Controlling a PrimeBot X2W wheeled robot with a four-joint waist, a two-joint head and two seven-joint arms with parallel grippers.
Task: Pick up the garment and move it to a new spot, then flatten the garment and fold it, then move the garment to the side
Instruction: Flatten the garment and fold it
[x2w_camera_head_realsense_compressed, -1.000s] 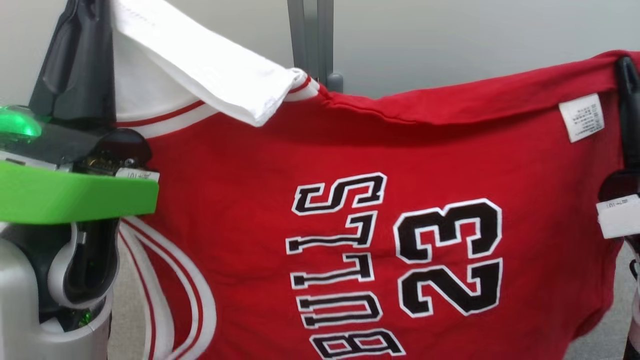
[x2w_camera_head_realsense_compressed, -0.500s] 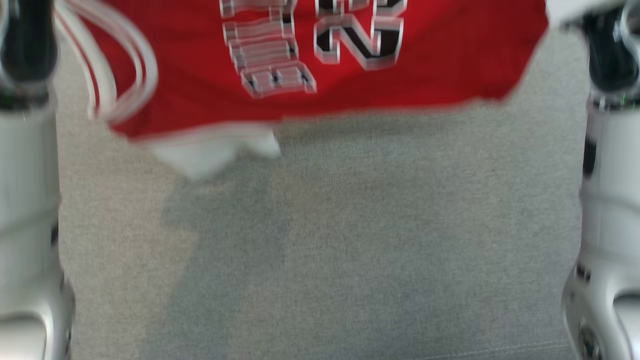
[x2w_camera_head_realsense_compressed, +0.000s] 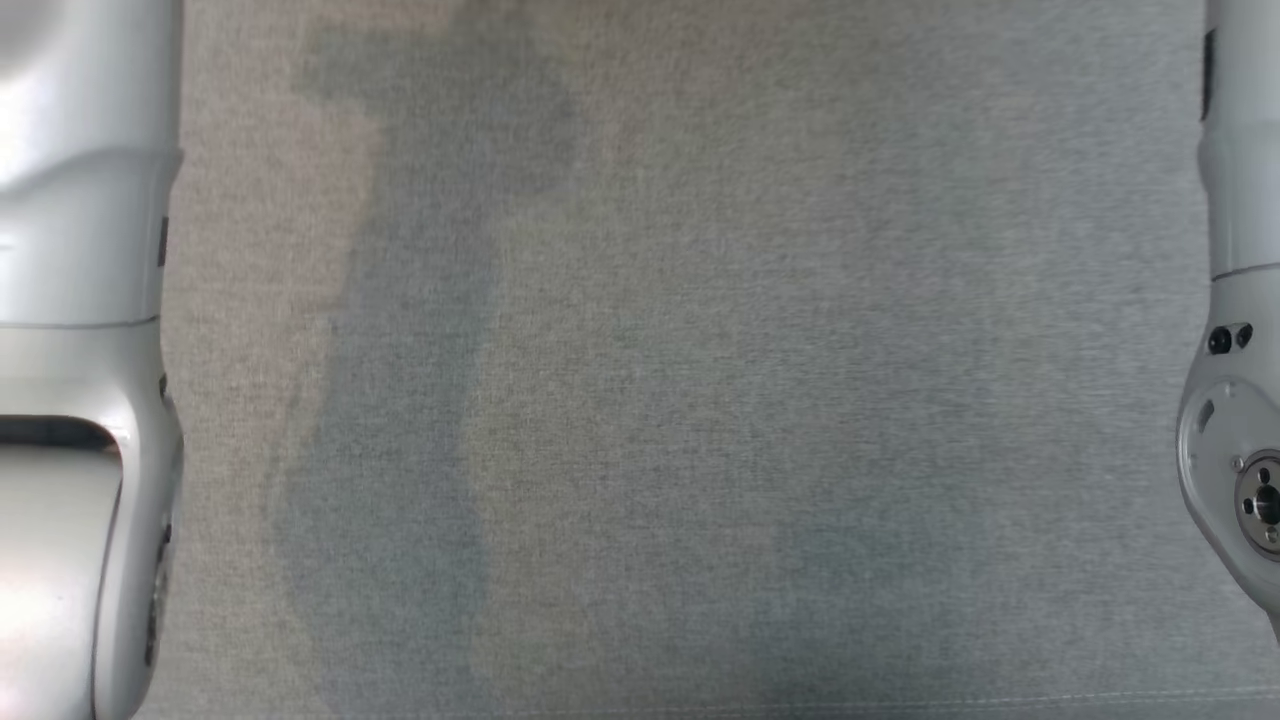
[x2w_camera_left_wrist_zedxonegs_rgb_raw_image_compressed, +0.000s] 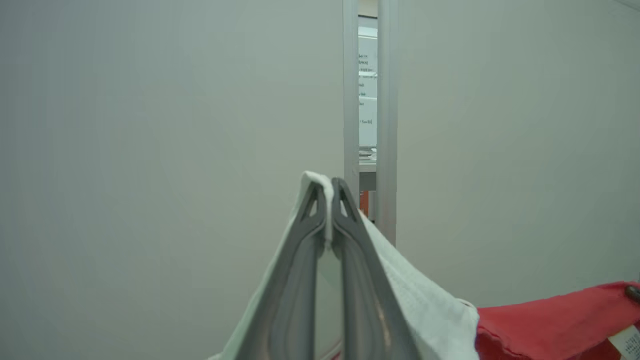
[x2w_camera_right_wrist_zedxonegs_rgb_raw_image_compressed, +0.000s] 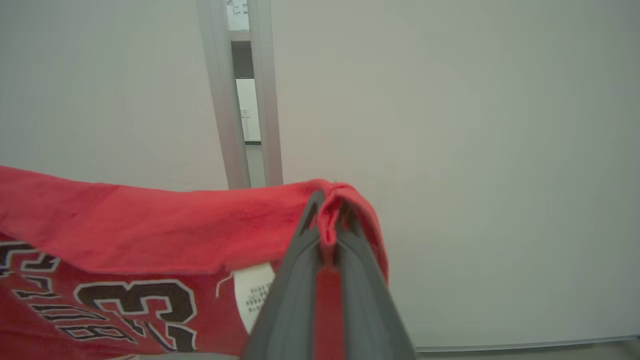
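The garment (x2w_camera_right_wrist_zedxonegs_rgb_raw_image_compressed: 125, 225) is a red jersey with black "23" lettering and a white care label, hanging in the air in front of a pale wall. My right gripper (x2w_camera_right_wrist_zedxonegs_rgb_raw_image_compressed: 330, 205) is shut on a bunched red edge of it. My left gripper (x2w_camera_left_wrist_zedxonegs_rgb_raw_image_compressed: 327, 187) is shut on a white part of the garment (x2w_camera_left_wrist_zedxonegs_rgb_raw_image_compressed: 420, 300), and the red cloth (x2w_camera_left_wrist_zedxonegs_rgb_raw_image_compressed: 550, 320) stretches away to the lower right. In the head view my left forearm (x2w_camera_head_realsense_compressed: 80, 350) and right forearm (x2w_camera_head_realsense_compressed: 1240, 300) stand at the two side edges.
A grey cloth-covered surface (x2w_camera_head_realsense_compressed: 700, 400) spreads below, between the forearms, with a soft dark shadow across its left half. Behind the garment are pale wall panels with a narrow grey-framed gap (x2w_camera_left_wrist_zedxonegs_rgb_raw_image_compressed: 367, 100), also seen as a gap (x2w_camera_right_wrist_zedxonegs_rgb_raw_image_compressed: 242, 100) in the right wrist view.
The head camera has tilted down from the hanging jersey to the grey surface beneath it. Both grippers keep their hold on the garment.
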